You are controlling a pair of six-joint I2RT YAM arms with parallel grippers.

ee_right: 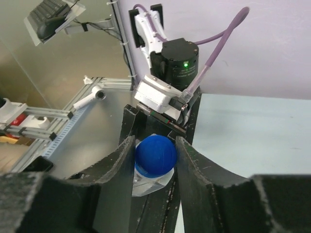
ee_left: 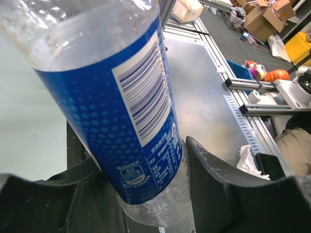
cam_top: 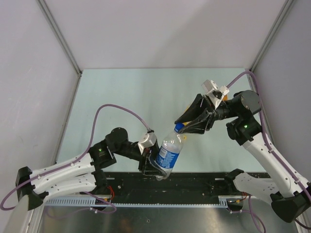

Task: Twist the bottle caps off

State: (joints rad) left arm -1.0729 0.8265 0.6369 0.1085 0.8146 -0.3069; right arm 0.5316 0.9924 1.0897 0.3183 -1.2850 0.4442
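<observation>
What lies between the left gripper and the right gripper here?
The clear bottle spans it in the top view: the left gripper clamps its lower end, the right gripper is opening around its blue cap.

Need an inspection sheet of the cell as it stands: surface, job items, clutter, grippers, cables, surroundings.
Surface: pale green table, no marks seen.
Job's things: one clear bottle with a blue label, held tilted; blue cap on it. Other bottles: nothing seen.
Clutter: a yellow item on the table behind the right gripper; a crumpled white tissue and a black object on the metal surface.
Grippers: left gripper shut on the bottle's lower body; right gripper opening around the blue cap.
Cables: purple cables loop along both arms, apart from the bottle.
Surroundings: grey walls; cardboard boxes beyond the frame.
</observation>
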